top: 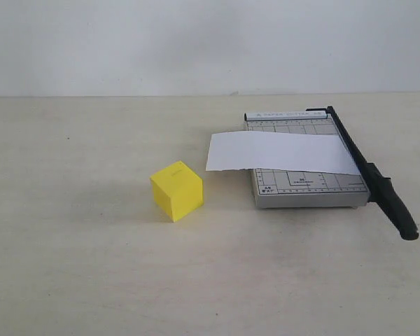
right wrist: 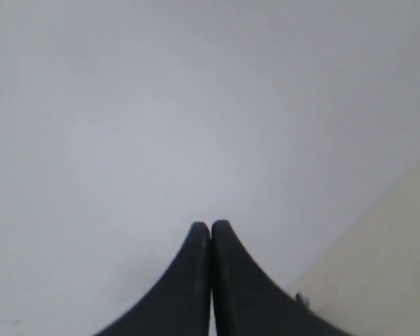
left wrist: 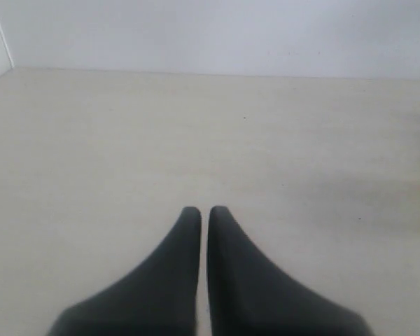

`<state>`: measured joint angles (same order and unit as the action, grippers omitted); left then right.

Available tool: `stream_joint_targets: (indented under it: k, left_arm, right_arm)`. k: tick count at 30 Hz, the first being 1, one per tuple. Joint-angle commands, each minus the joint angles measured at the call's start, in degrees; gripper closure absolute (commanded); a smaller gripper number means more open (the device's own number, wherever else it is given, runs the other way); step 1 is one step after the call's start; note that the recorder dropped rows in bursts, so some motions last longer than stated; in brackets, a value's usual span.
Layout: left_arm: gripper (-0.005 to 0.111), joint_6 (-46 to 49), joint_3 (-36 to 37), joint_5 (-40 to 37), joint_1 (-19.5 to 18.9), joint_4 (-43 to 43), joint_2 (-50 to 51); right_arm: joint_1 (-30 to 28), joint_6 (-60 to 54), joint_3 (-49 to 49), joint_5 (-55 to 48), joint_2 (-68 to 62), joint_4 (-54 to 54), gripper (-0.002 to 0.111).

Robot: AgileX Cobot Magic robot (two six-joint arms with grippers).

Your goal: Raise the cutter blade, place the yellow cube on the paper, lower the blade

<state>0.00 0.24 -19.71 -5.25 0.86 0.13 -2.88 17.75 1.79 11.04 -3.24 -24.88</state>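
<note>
Sitting left of center on table (top: 70, 266): yellow cube (top: 176, 190), apart from cutter. Lying mid-right across grey board (top: 308, 187): paper (top: 280, 152), w/ cutter blade (top: 367, 171) resting down along board's right edge. Showing fingers pressed together, gripping nothing: left gripper (left wrist: 204, 210), right gripper (right wrist: 210, 225).

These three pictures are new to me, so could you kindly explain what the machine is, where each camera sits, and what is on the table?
The machine is a two-armed robot. One picture comes from a camera off the arms and shows the table: a yellow cube, and a grey paper cutter with a white sheet of paper across it and its black blade arm lying down. The other two come from wrist cameras. Each shows its own gripper, left and right, with the dark fingers closed together, holding nothing.
</note>
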Motion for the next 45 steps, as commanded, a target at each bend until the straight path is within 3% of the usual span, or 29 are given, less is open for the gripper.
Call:
stream_joint_targets:
  k: [1, 6, 13, 16, 21, 23, 35, 45]
  left_arm:
    - [0.102, -0.4, -0.2, 0.5, 0.3, 0.2, -0.1]
    - [0.102, -0.4, -0.2, 0.5, 0.3, 0.2, -0.1]
    - [0.102, -0.4, -0.2, 0.5, 0.3, 0.1, -0.1]
    - [0.102, -0.4, -0.2, 0.5, 0.3, 0.1, -0.1]
    - [0.102, -0.4, -0.2, 0.5, 0.3, 0.1, -0.1]
    - [0.102, -0.4, -0.2, 0.5, 0.3, 0.0, -0.1]
    - [0.102, -0.4, -0.2, 0.6, 0.3, -0.2, -0.1]
    - [0.102, -0.4, -0.2, 0.9, 0.3, -0.2, -0.1]
  right_arm:
    - [0.1, -24.7, 10.5, -8.4, -19.5, -0.1, 0.108]
    - [0.1, -40.0, 21.8, -23.1, -44.8, 0.1, 0.108]
    - [0.1, -41.7, 34.9, -37.7, -62.8, 4.4, 0.107]
    - [0.1, -41.7, 37.5, -42.5, -66.7, 4.4, 0.094]
    - [0.1, -40.8, 38.5, -42.9, -70.0, 4.3, 0.057]
    - [0.1, -40.1, 38.5, -42.9, -70.2, 4.2, 0.050]
    - [0.1, -39.7, 37.5, -35.6, -80.0, 1.4, 0.050]
    - [0.1, -48.5, 36.8, -28.3, -84.3, -2.0, 0.050]
